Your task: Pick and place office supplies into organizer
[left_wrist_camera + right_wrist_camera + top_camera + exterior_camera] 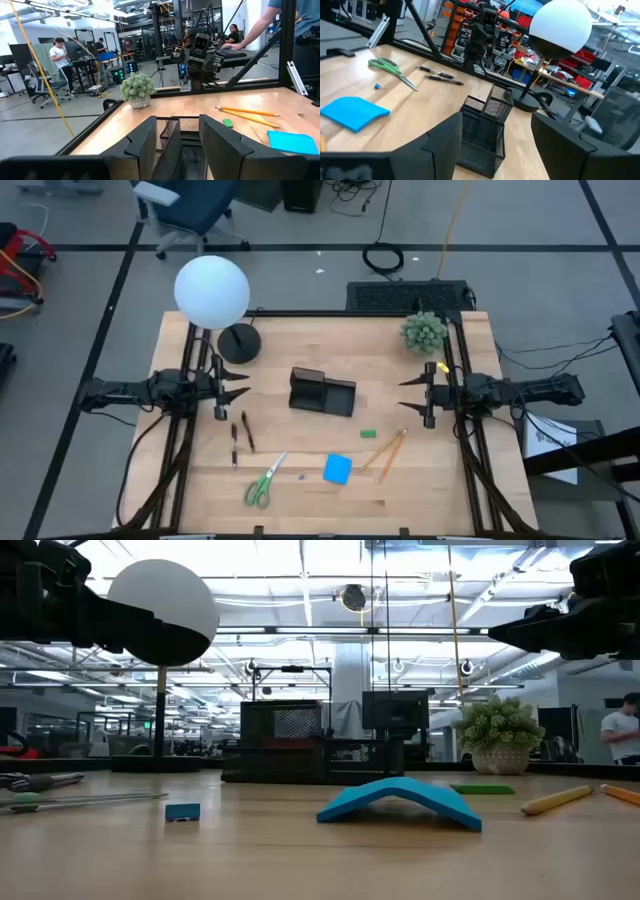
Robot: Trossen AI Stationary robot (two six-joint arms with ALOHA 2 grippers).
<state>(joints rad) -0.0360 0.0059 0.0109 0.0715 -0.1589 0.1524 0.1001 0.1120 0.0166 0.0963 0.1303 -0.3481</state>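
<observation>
The organizer (322,392) sat mid-desk between both arms. The left gripper (236,388) and right gripper (412,393) hung above the desk (300,340), jaws parted and empty. Two pens (241,436) lay nearest the left jaws, long axes running toward the front edge; pencils (385,452) lay nearer the right. Open room all round.

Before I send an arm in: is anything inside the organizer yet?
The organizer looks empty in the high view and through its mesh from the right wrist. The taller back section's floor is hidden by its walls.
</observation>
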